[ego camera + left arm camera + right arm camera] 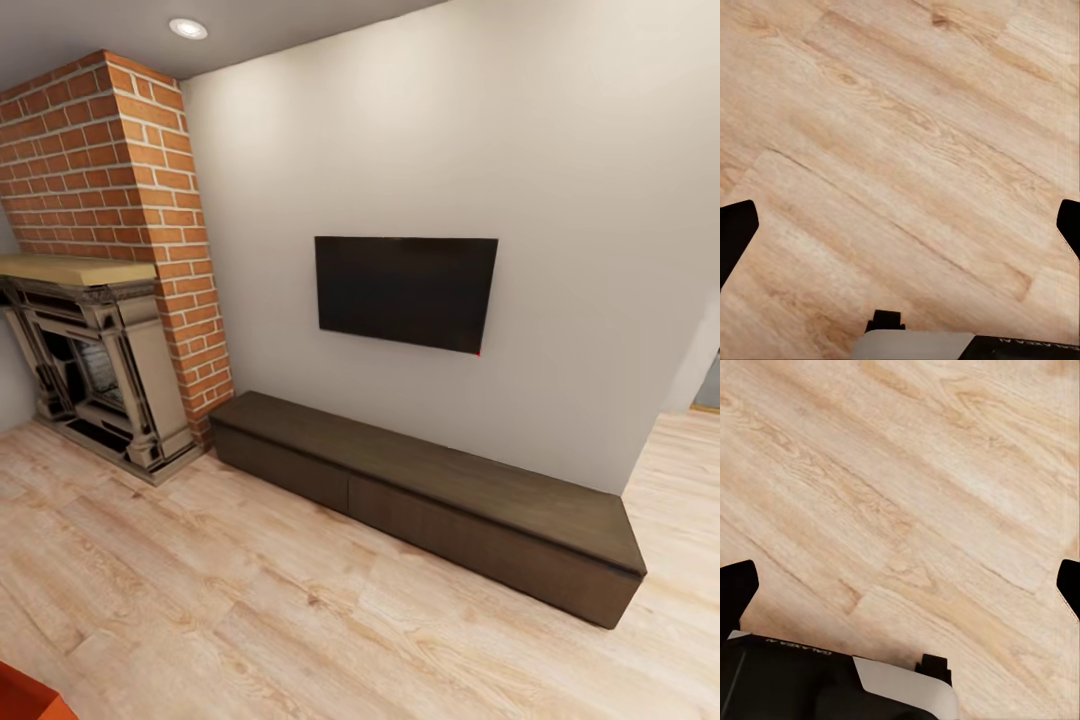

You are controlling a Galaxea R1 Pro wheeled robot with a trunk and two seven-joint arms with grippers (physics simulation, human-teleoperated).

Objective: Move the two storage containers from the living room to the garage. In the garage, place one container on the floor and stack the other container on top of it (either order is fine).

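Note:
I am in the living room, over light wood plank flooring (pixel 300 600). An orange-red corner (pixel 25 697) pokes into the head view at the bottom left, the colour of a storage container; too little of it shows to tell more. My left gripper (pixel 902 229) hangs open above bare planks, its dark fingertips (pixel 735 232) far apart with nothing between them. My right gripper (pixel 902 589) is open too, over bare planks, fingertips (pixel 735 589) wide apart. The garage and its concrete floor are out of view.
A long, low dark-brown cabinet (pixel 430 490) runs along the pale wall under a black wall-mounted screen (pixel 405 292). A brick chimney with a grey fireplace (pixel 95 360) stands at the left. An opening shows past the wall's end at the right (pixel 700 400).

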